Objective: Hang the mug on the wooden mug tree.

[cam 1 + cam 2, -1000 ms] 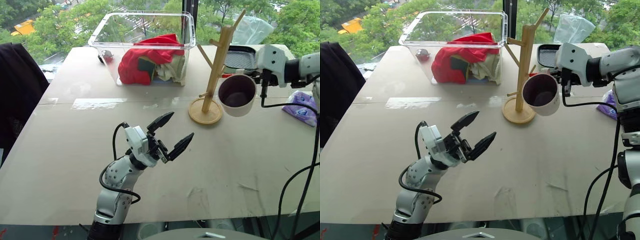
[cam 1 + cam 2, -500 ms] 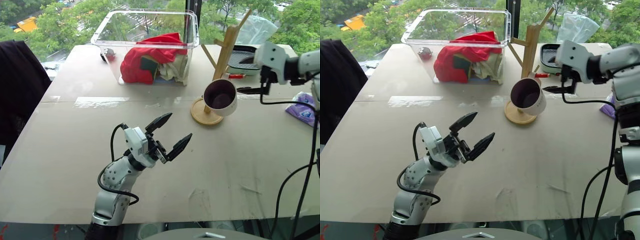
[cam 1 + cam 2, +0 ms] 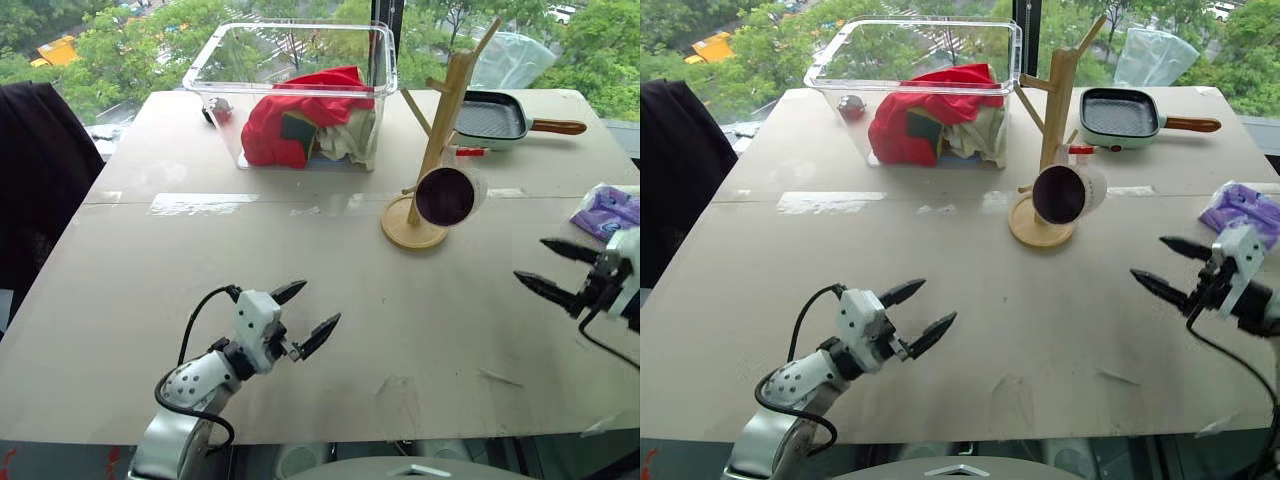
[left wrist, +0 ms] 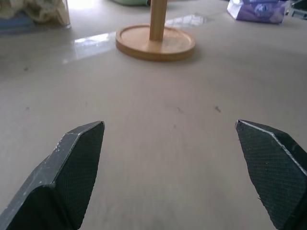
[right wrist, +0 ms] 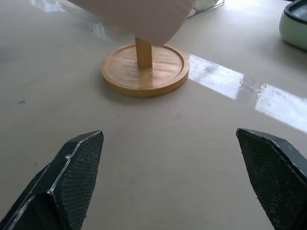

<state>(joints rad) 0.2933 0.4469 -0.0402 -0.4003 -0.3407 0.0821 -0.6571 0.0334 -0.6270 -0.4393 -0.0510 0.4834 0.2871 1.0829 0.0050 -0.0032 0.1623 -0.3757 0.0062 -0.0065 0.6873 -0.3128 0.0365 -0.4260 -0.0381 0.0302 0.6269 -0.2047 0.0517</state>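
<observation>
Mug: you are looking at the mug (image 3: pixel 447 194) hanging on the wooden mug tree (image 3: pixel 432 150), tipped on its side, its dark maroon mouth facing you.
Mug tree: it is standing upright on the counter (image 3: pixel 400 320), round base flat, just beside the clear bin (image 3: pixel 300 90) (red and cream cloth is lying inside).
Left pincer: your left pincer (image 3: pixel 305 315) is hovering low over the near part of the counter, its two black fingers (image 4: pixel 72 163) standing spread, pinching nothing, well apart from the tree.
Right pincer: your right pincer (image 3: pixel 1173 267) is hanging over the counter's right side, fingers (image 5: pixel 72 177) spread wide and empty, pointing toward the tree's base and clear of the mug.
Behind the tree: a pale green grill pan (image 3: pixel 495 117) with a brown handle is sitting near the counter's far edge.
Right edge: a purple packet (image 3: pixel 605 210) is lying near your right pincer (not touching it).
Far left: a dark garment (image 3: pixel 35 190) is hanging beside the counter.
</observation>
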